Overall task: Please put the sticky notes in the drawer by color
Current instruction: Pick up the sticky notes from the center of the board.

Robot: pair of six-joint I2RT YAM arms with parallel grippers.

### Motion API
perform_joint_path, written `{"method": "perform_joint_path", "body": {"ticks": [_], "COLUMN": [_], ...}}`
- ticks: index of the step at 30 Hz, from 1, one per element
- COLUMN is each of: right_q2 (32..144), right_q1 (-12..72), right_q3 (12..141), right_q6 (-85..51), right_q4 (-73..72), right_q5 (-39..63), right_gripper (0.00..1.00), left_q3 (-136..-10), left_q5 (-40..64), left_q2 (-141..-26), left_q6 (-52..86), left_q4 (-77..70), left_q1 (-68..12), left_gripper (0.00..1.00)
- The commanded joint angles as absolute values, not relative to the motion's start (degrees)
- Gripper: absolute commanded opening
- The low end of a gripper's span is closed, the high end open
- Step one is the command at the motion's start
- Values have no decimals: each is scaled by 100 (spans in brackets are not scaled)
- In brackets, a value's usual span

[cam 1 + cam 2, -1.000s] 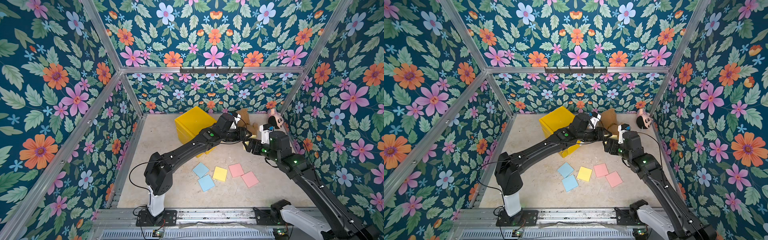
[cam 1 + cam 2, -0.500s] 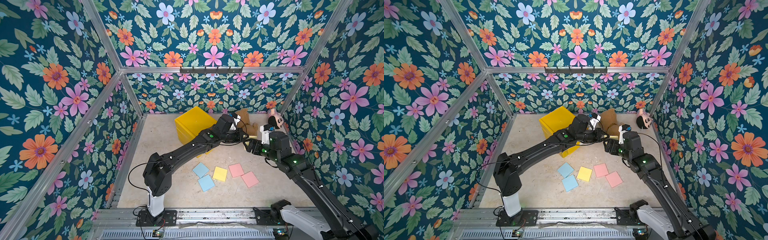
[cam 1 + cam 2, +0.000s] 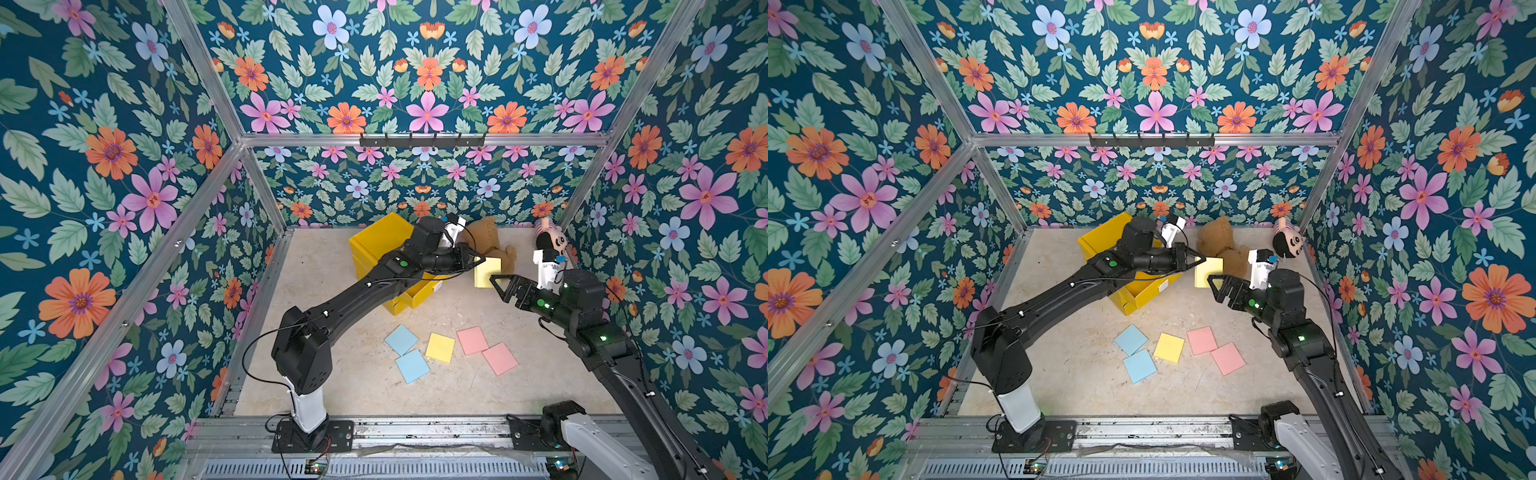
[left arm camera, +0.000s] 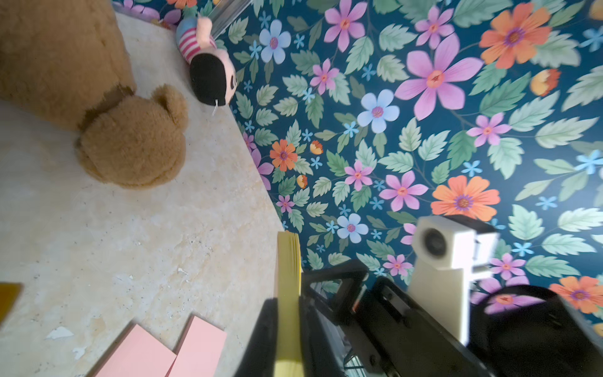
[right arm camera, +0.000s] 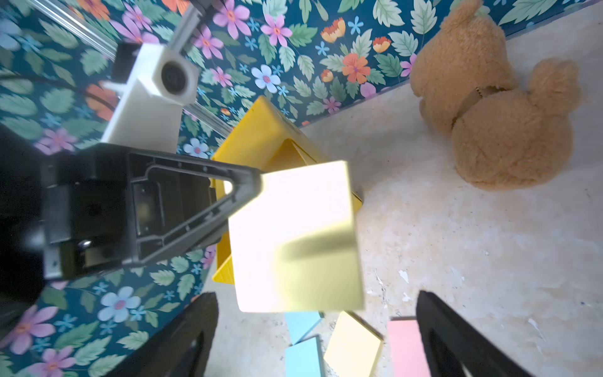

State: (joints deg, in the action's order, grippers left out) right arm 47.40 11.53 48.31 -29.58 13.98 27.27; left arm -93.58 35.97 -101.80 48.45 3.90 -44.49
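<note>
- Left gripper [image 3: 478, 261] pinched shut on a yellow note [image 3: 488, 272], held in the air between cabinet [image 3: 380, 241] and teddy [image 3: 486, 239]
- Right gripper [image 3: 500, 284] spread wide, holding nothing, just beside that note
- Cabinet at the back, bottom drawer [image 3: 419, 293] pulled open
- On the table [image 3: 332, 291] lie two blue notes [image 3: 401, 339], a second yellow note [image 3: 440, 347], two pink notes [image 3: 472, 340]

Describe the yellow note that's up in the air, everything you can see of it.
The raised yellow note is a pale yellow square of matte paper. Edge-on in the left wrist view it shows as a thin pad of several sheets. It hangs upright above the table, between the drawer and the teddy bear. The left gripper is shut on one upper corner. The right gripper, open, sits at its lower edge without gripping it.
</note>
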Motion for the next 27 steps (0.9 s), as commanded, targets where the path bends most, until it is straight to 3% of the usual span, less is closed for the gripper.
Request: {"method": "perform_joint_path", "body": {"ticks": [1, 8, 13, 15, 20, 27], "right_q2": [4598, 4732, 4907, 4920, 4828, 4733], "right_q1": [633, 536, 548, 548, 548, 547], "right_q3": [4537, 3816, 3698, 3679, 3701, 3725], "right_q6": [-4008, -6174, -6668, -6773, -6734, -6414], "right_q4": [-487, -4067, -4889, -5090, -5054, -4447], "right_q5": [4807, 5901, 6035, 6089, 6171, 6087], "right_gripper": [99, 98, 89, 78, 64, 32], "left_q3": [-9295, -9060, -8908, -8886, -8882, -8913], "left_q5": [4500, 5480, 5738, 5791, 5906, 5915], "left_q2": [-9939, -9543, -9464, -9492, -9611, -9677], "left_q6": [4624, 4909, 5610, 5746, 6076, 6166], "left_q4": [65, -591, -1522, -1723, -2150, -2240], "left_q1": [-4221, -4023, -4072, -4108, -4201, -4204], "left_gripper": [0, 0, 0, 0, 0, 0]}}
